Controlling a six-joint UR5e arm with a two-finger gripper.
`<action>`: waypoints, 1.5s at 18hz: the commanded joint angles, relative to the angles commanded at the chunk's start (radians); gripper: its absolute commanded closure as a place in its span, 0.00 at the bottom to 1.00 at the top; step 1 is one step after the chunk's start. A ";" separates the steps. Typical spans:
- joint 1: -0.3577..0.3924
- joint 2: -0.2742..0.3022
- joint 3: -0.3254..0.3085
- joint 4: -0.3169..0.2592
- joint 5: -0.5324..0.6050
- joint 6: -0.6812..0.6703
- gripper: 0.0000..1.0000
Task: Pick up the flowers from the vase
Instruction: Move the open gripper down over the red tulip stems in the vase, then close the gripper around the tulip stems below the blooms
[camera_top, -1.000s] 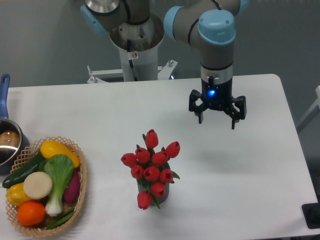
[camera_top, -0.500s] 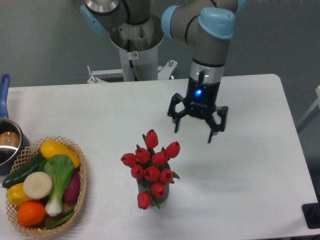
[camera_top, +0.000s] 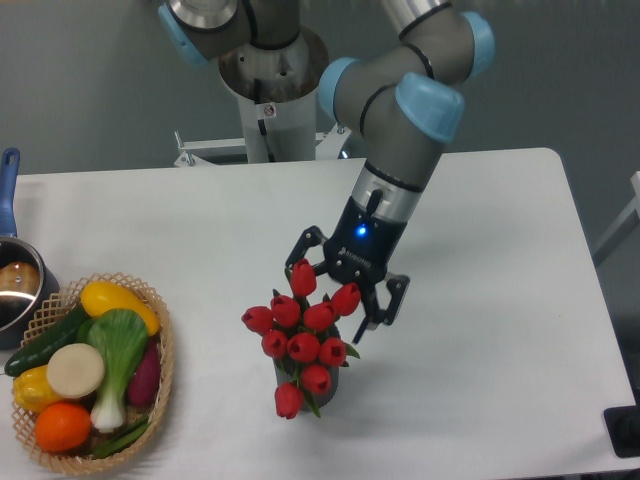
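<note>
approach stage | end effector (camera_top: 338, 293) spread wide, empty, at upper buds of flowers (camera_top: 301, 333) | flowers in vase (camera_top: 324, 385) | grasp, lift remaining

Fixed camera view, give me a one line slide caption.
Open gripper approaches red tulips standing in a dark vase, fingers straddling the top buds.

The flowers (camera_top: 300, 335), a bunch of red closed tulip buds with green leaves, stand upright in the vase (camera_top: 334, 383), dark and mostly hidden beneath them.
</note>
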 joint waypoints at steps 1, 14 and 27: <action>0.000 -0.008 0.005 0.000 -0.014 0.000 0.00; 0.035 0.003 -0.005 -0.002 -0.023 0.039 1.00; 0.049 0.089 0.144 -0.002 -0.057 -0.392 1.00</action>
